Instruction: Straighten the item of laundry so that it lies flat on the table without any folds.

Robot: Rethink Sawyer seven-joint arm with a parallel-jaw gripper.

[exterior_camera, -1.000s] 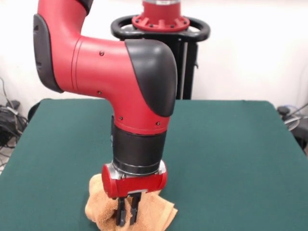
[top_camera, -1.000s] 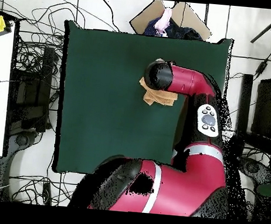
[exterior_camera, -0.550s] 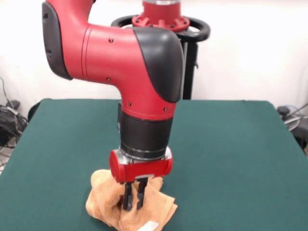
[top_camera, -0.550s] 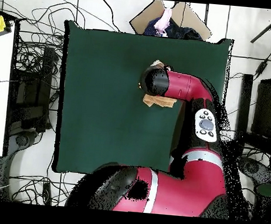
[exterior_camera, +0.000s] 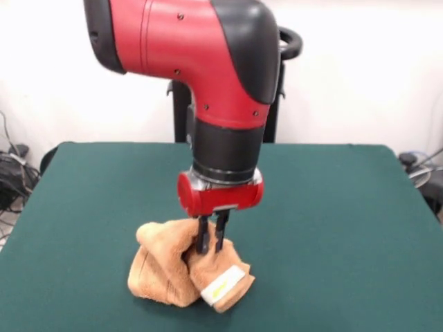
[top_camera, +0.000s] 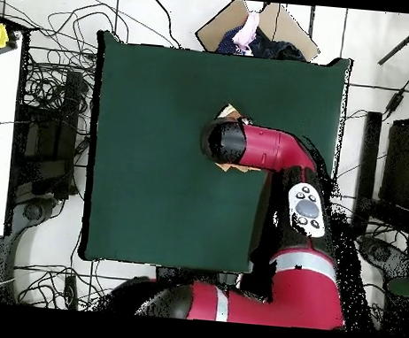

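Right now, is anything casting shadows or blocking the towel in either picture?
Front view: soft even light, a faint shadow under the bunched towel, gripper shut on it. Overhead view: the arm covers most of the towel.

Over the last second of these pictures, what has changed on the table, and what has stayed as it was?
The gripper, shut on the towel, has risen and drawn back from the near edge, pulling part of the cloth up into a peak. A white tag now shows. The towel's lower part still rests bunched on the table.
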